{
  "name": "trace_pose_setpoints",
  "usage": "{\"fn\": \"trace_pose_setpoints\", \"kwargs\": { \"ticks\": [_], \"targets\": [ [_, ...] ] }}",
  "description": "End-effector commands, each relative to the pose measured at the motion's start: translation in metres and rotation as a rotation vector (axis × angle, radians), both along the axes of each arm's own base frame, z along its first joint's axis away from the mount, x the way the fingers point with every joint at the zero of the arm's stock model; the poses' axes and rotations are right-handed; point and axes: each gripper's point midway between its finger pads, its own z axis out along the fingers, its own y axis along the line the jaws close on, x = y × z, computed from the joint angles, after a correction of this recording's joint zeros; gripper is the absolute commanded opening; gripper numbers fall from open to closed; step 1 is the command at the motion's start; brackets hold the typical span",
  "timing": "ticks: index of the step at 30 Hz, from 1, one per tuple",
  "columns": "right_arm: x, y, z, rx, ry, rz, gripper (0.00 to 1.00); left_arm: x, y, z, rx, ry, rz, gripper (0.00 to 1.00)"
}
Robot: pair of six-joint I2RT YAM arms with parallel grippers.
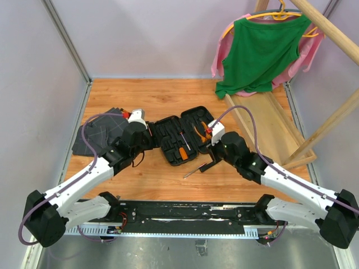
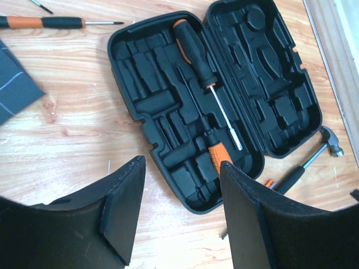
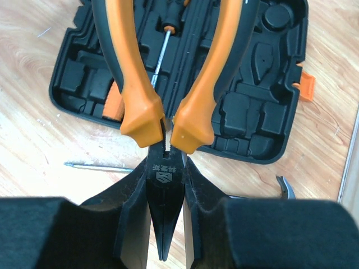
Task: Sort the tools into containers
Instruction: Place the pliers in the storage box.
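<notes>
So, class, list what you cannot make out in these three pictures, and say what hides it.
- Right wrist view: hammer, only its claw shows; the right gripper hides the rest.
- Right wrist view: pliers, handle ends cut off by the top edge.
- Left wrist view: loose screwdriver, handle end cut off by the left edge.

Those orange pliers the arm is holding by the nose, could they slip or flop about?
Possibly. The right gripper pinches the pliers only on the smooth metal nose, so they might slide. The handles stand spread, so the hinge likely swings loosely.
</notes>
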Motion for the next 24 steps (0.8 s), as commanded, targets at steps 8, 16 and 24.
{"fn": "trace_pose_setpoints", "kwargs": {
  "ticks": [8,16,24],
  "targets": [
    [0.038,-0.006,0.027,0.009,0.14,-0.124,0.01,0.011,-0.01,-0.009,-0.018,0.01,-0.045,0.59],
    [0.069,-0.022,0.023,0.022,0.235,-0.239,0.01,0.013,-0.009,-0.029,0.01,0.064,-0.039,0.58],
    [0.095,-0.036,0.005,0.011,0.363,-0.306,0.01,0.013,-0.006,-0.043,0.029,0.091,-0.025,0.58]
  ]
}}
